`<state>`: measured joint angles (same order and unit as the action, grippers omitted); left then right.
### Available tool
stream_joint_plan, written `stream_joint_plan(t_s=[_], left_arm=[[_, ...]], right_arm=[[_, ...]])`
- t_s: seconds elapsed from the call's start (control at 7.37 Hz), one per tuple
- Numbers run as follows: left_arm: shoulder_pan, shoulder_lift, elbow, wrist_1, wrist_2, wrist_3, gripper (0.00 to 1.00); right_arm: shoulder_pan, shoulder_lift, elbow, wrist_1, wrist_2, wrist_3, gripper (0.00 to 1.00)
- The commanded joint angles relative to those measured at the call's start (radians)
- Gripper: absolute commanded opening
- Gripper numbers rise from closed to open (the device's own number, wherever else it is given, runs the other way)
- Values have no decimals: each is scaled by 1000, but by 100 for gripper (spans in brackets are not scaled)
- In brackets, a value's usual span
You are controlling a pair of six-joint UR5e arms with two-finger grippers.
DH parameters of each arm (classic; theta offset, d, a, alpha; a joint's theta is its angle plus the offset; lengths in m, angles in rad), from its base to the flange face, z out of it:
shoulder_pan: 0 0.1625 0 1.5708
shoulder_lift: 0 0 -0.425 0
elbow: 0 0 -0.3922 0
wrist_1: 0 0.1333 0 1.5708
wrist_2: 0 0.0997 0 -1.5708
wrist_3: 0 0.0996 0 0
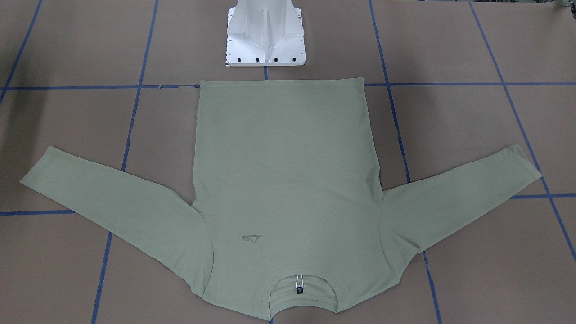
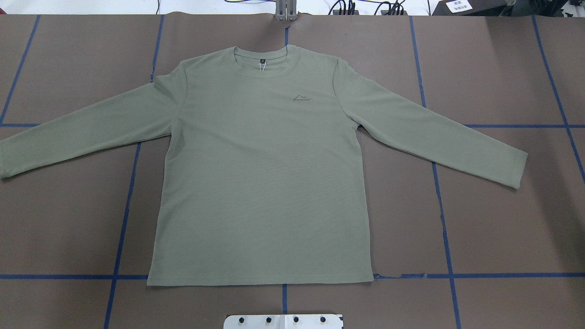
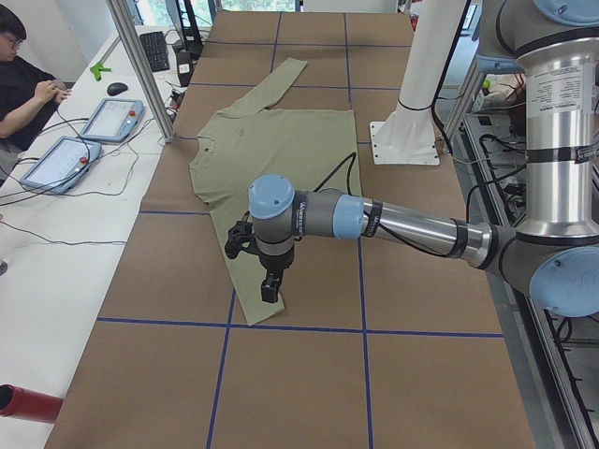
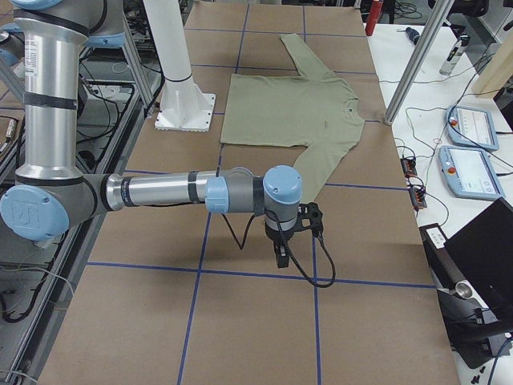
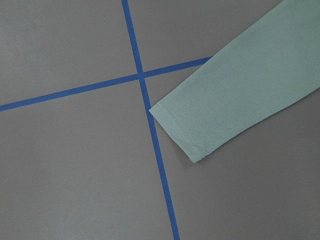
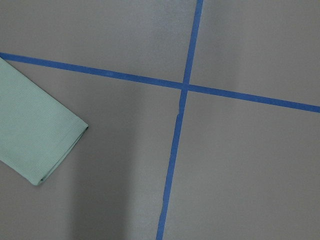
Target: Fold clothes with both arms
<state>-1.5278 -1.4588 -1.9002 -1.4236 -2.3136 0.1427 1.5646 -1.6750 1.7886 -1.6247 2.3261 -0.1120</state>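
Both the left gripper (image 3: 270,289) and the right gripper (image 4: 280,257) hang over the brown table (image 2: 502,219) with blue tape lines (image 2: 502,275); wide or narrow, I cannot tell; the sage-green shirt (image 2: 265,183) lies flat mid-table, sleeves spread, neck away from the white pedestal (image 1: 265,40); beyond, a person (image 3: 23,89) sits.

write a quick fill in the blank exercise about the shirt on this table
1. The pale sage-green long-sleeved knit shirt lies flat with its ____ nearest the white metal pedestal base.
2. The brown table surface carries a grid of ____ tape lines.
3. The left wrist view shows the cuff of one ____.
4. The faint tonal chest logo shows, so the shirt lies ____ side up.
Missing words: hem; blue; sleeve; front.
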Motion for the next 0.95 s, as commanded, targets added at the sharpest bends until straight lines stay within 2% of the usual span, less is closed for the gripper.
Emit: stream_joint_plan(t_s=[0.0, 0.27, 0.54, 0.81], left_arm=[[2, 0, -3, -3, 8, 1, 100], [2, 8, -67, 5, 8, 0, 100], [3, -5, -91, -3, 0, -3, 100], [3, -93, -80, -38, 6, -17, 100]], right_arm=[[0, 0, -1, 0, -1, 2, 100], [0, 4, 8, 12, -1, -1, 100], [-3, 8, 9, 112, -1, 0, 100], [-18, 18, -18, 115, 1, 11, 100]])
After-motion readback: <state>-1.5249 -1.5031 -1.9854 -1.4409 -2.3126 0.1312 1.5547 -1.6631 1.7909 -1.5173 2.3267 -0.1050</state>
